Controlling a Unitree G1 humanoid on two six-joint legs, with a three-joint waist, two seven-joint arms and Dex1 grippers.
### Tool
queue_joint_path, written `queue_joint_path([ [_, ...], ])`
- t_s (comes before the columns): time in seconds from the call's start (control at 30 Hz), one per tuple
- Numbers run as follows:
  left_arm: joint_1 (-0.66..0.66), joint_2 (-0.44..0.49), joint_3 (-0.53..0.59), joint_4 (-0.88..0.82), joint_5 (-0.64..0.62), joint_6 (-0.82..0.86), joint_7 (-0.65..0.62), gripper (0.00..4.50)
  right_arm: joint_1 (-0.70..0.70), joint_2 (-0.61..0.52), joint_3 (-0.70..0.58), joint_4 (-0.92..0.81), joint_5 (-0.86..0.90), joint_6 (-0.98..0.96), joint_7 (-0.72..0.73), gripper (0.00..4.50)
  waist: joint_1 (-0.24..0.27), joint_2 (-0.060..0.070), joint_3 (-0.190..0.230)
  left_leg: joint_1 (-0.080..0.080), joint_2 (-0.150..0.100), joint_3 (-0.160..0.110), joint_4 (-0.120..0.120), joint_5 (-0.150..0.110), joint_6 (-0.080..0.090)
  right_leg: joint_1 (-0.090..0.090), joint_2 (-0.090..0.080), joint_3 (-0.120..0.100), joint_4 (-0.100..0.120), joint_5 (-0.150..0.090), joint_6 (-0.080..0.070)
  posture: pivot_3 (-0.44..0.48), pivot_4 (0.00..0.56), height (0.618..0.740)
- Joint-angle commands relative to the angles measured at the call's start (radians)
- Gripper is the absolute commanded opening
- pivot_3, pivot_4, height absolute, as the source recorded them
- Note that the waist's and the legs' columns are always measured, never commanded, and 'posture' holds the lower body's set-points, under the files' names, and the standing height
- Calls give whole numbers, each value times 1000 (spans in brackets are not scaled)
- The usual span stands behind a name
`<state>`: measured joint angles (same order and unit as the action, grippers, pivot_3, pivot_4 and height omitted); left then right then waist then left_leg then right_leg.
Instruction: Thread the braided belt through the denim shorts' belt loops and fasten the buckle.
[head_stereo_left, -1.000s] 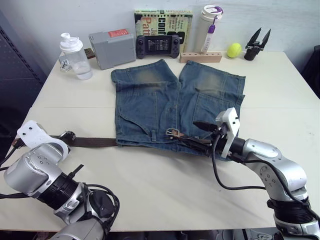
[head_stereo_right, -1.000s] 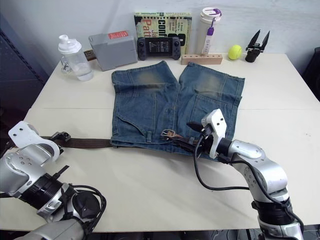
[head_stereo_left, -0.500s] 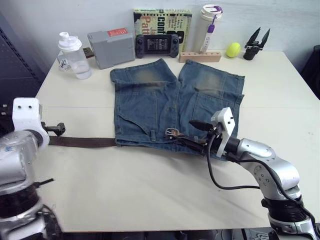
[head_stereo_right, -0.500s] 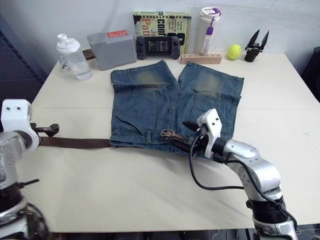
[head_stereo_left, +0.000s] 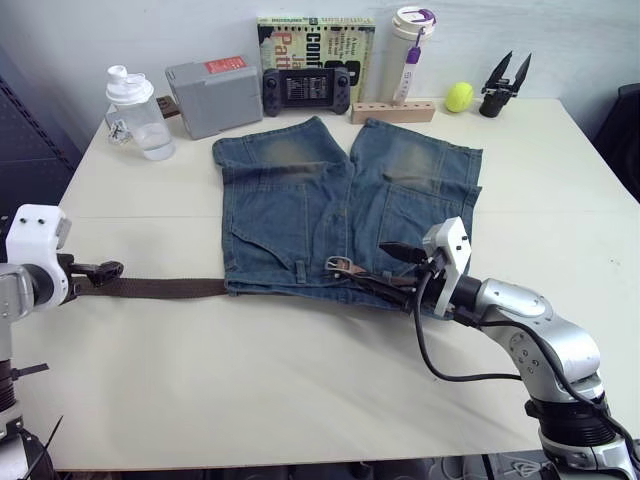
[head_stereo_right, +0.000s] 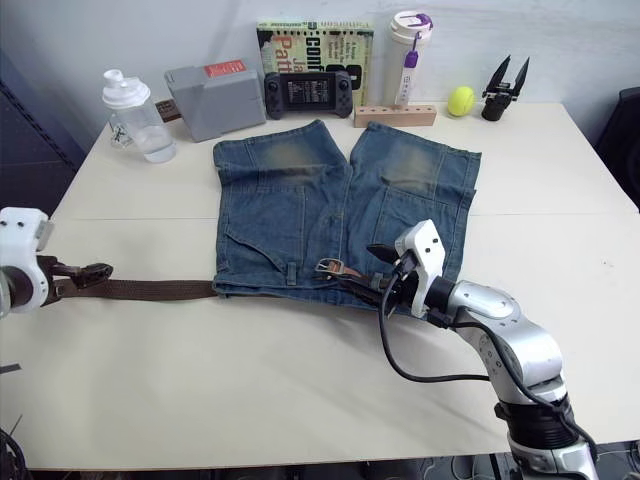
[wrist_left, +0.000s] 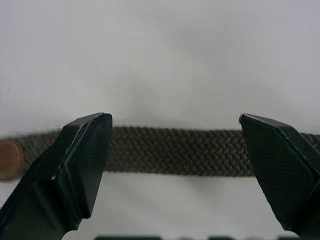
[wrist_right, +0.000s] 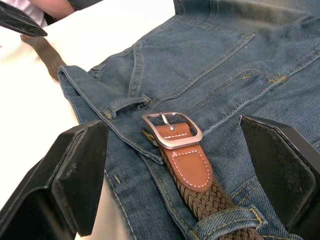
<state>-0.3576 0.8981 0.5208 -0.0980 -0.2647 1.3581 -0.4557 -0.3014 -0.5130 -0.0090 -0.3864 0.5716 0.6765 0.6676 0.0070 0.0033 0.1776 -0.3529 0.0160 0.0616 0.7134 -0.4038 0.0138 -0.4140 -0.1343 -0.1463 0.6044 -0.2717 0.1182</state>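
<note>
table (head_stereo_left: 300, 390) cream, flat. denim shorts (head_stereo_left: 330, 215) spread out on it, legs pointing away from the robot, waistband on the near edge, sitting between the two grippers.

braided belt (head_stereo_left: 160, 288) runs along the waistband: free end lies on bare table out from the shorts toward the left gripper, the other end lies on the denim just ahead of the right gripper, passing under a belt loop (wrist_right: 227, 220) right at its fingers. buckle (wrist_right: 172, 131) is silver, flat on the denim, prong across the frame, tan stitched leather tab behind it. not fastened. another loop (wrist_right: 125, 106) sits just past the buckle.

left gripper (head_stereo_left: 100, 270): jaws wide apart, straddling the strap near its leather tip (wrist_left: 9, 157); the wrist view shows the weave crossing the gap between both fingers (wrist_left: 82, 160), no clamp on it.

right gripper (head_stereo_left: 400, 265): jaws also spread wide, well above the waistband, buckle just ahead between the fingers (wrist_right: 75, 170), holding nothing.

far edge, well beyond both hands: book (head_stereo_left: 315, 45), grey box (head_stereo_left: 208, 95), game controller (head_stereo_left: 305, 88), shaker bottle (head_stereo_left: 135, 112), tumbler (head_stereo_left: 408, 40), wooden block (head_stereo_left: 392, 110), yellow ball (head_stereo_left: 459, 96), black spare gripper (head_stereo_left: 502, 85).
</note>
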Motion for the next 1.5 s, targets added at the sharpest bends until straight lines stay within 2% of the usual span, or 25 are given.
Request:
queue_joint_path([
  [0.03,-68,-107,159,-80,3,154,77,4460,12,-22,-27,-30,3,-21,13,4500,5,0,0,0,0,0,0,0,0,0,0,0,0,0,0,0,150,726],
  [0.1,-100,-192,217,-139,13,238,131,4460,13,-30,-29,-29,3,-21,16,4500,11,0,0,0,0,0,1,0,0,0,0,0,1,0,0,0,150,726],
  [0.17,-86,-239,234,-194,-2,256,163,4460,14,-34,-31,-29,9,-18,18,4500,12,-1,0,0,0,0,1,0,0,1,0,1,1,0,0,0,150,726],
  [0.27,-44,-261,238,-254,-34,256,190,4460,13,-39,-29,-29,13,-15,22,4500,9,-1,0,0,0,0,1,0,0,0,0,1,1,0,0,0,150,726],
  [0.37,6,-238,241,-281,-55,256,197,4460,11,-43,-23,-22,8,-19,29,4500,6,-1,0,1,0,0,1,0,0,0,0,1,1,0,0,0,150,726],
  [0.57,-17,-317,407,-250,-125,256,287,4460,14,-39,-17,-23,9,-18,32,4500,10,-1,0,1,0,-1,1,0,0,0,-1,2,1,0,0,0,150,726],
  [0.83,-239,-558,606,-171,-213,256,600,4460,4,-38,-8,-18,-5,-26,31,4500,19,-3,-1,1,-1,-9,3,0,0,2,-1,3,2,0,0,0,150,726],
  [1.03,-353,-638,668,-45,-184,256,745,4460,9,-32,-13,-24,-13,-29,20,4500,22,-2,-2,2,-1,-10,3,0,0,2,-1,4,3,0,0,0,150,726],
  [1.1,-382,-636,637,26,-164,256,738,4460,8,-29,-12,-24,-17,-31,14,4500,27,-1,-3,2,-2,-10,3,0,0,3,-1,4,3,0,0,0,150,726],
  [1.27,-388,-616,465,146,-131,218,673,4460,5,-25,-24,-30,-9,-26,3,4500,49,4,-6,4,-3,-6,3,0,0,3,-1,5,5,0,0,0,150,726],
  [1.33,-349,-594,321,185,-129,181,617,4460,5,-27,-30,-33,-7,-26,-1,4500,55,7,-7,3,-4,-5,4,1,-1,4,-1,9,4,0,0,0,150,726],
  [1.43,-249,-530,12,200,-101,73,502,4460,18,-30,-33,-44,-9,-26,-9,4500,59,14,-11,4,-5,-5,4,2,-1,5,0,12,5,0,1,0,150,726],
  [1.5,-222,-506,-71,206,-89,27,462,4460,25,-32,-33,-50,-7,-25,-11,4500,64,19,-15,7,-5,-4,2,2,-1,7,0,14,4,0,1,0,150,726],
])
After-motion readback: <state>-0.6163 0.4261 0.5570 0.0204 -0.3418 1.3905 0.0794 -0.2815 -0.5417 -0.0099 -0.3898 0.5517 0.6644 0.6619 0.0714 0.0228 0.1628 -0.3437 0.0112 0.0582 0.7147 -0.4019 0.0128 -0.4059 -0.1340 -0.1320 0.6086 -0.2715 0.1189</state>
